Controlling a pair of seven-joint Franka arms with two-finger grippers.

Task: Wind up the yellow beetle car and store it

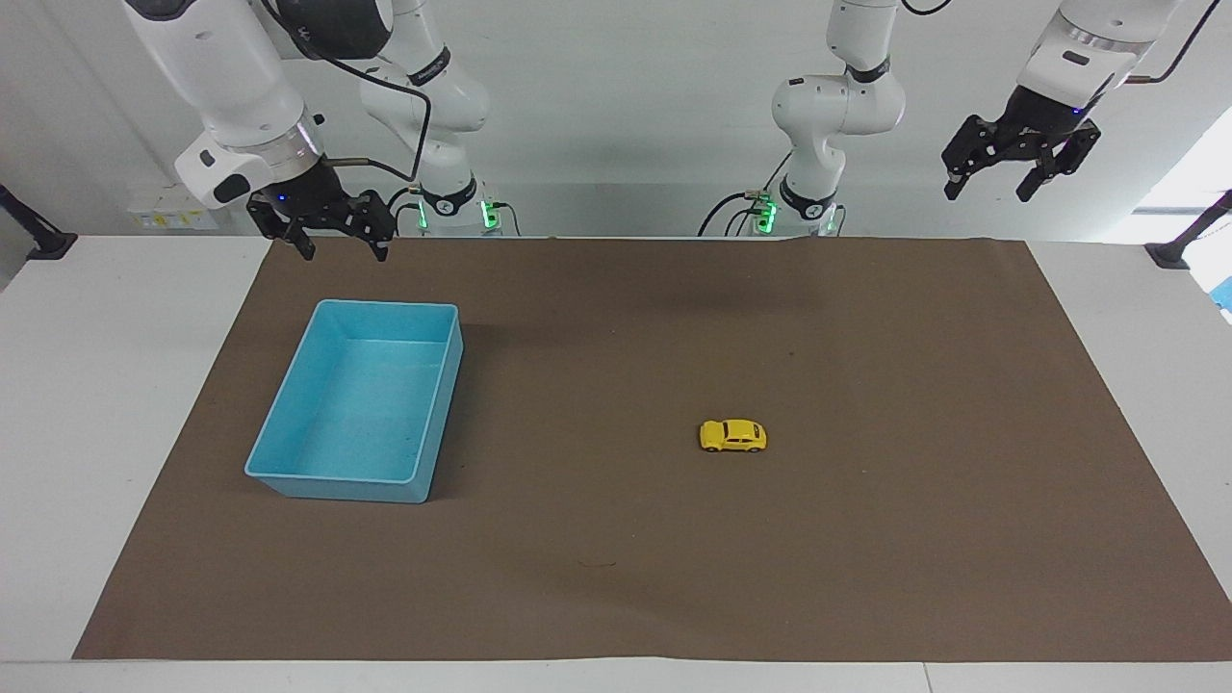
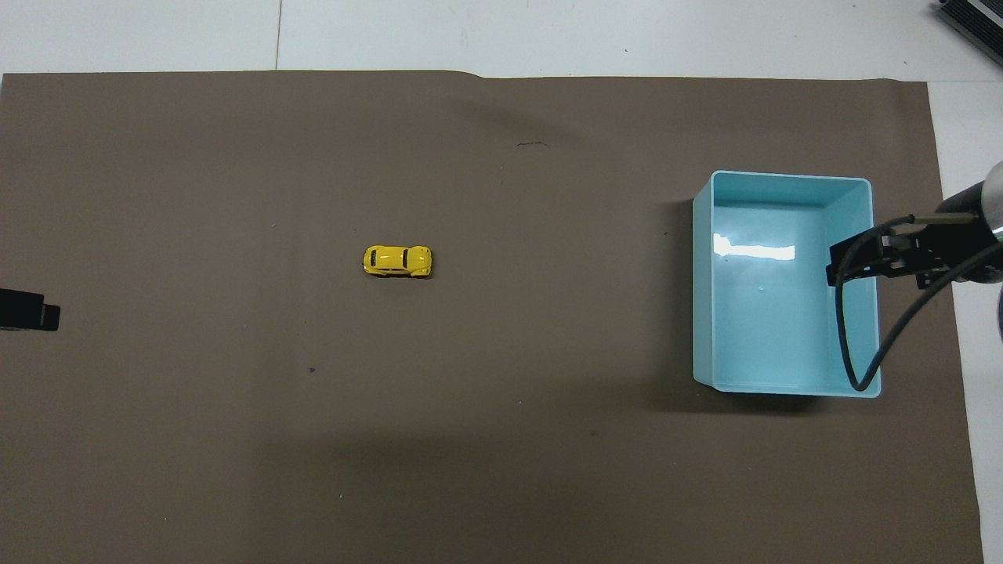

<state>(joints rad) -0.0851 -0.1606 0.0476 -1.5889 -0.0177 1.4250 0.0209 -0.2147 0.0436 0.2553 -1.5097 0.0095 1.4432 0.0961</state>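
My left gripper [image 1: 1020,173]: raised in the air above my end of the table at the left arm's side; fingers spread wide, nothing between them, touching nothing.
My right gripper [image 1: 332,236]: hanging high above the light blue tray [image 1: 337,472]; fingers parted, nothing held, clear of the tray's rim.
Yellow beetle car [image 1: 733,436]: on its wheels on the mat, near the middle of the table, toward the left arm's end, well apart from the tray and from both my grippers.
Tray: toward the right arm's end, upright, nothing inside.
Cut off: in the overhead view only a dark tip of my left gripper [image 2: 27,309] shows at the edge, so its opening cannot be read there.
Hard to read: from overhead my right gripper [image 2: 870,262] and its cable overlap the tray's wall; the facing view shows it is up in the air, not in the tray.
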